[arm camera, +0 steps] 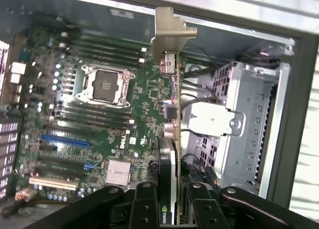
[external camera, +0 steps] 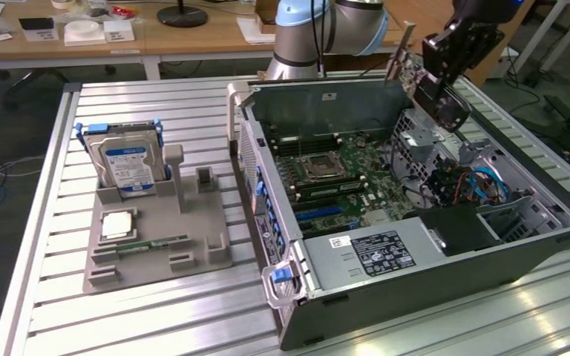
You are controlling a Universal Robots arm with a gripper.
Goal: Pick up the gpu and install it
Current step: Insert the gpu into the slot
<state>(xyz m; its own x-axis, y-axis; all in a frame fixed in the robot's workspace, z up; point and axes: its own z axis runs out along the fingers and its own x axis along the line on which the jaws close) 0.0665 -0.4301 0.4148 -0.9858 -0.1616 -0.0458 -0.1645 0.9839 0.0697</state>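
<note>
Slatted metal table, lab room. End effector clamped on gpu; long axis runs out from the fingers, bracket end farthest, above open case.

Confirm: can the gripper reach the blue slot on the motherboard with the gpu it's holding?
Probably yes. The gripper holds the gpu above the open case; nothing shows over the blue slot, and the drive cage stands aside.

Robot arm: base joint at the rear of the exterior view, with the wrist carried high toward that view's right. Gripper points almost straight down. Its 2 black fingers are clamped on opposite faces of the gpu, which is held edge-on between them.
</note>
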